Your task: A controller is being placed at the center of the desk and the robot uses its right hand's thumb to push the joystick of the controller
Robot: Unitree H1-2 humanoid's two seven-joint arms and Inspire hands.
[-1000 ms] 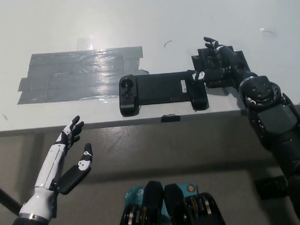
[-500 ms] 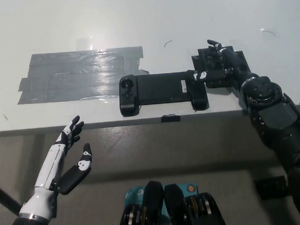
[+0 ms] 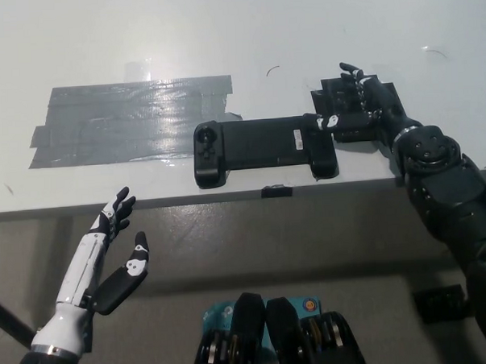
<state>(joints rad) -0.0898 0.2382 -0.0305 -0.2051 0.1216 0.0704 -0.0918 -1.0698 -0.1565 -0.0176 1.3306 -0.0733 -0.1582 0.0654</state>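
A long black controller (image 3: 262, 148) lies flat near the front edge of the white desk (image 3: 220, 38), with one joystick on its left grip (image 3: 206, 138). Its right grip is partly covered by my black right hand (image 3: 361, 104), whose thumb tip rests on the controller's right end around the joystick there. The other fingers spread over a black patch on the desk. It holds nothing. My white left hand (image 3: 109, 260) hangs open below the desk edge at the lower left.
A wide patch of grey tape (image 3: 127, 122) covers the desk left of the controller. A small black clip (image 3: 276, 191) sits on the desk's front edge. Black tape patches (image 3: 384, 91) lie under my right hand.
My right hand has slid slightly to the right, and its thumb tip has moved with it on the controller's right end. The left hand and controller have stayed put.
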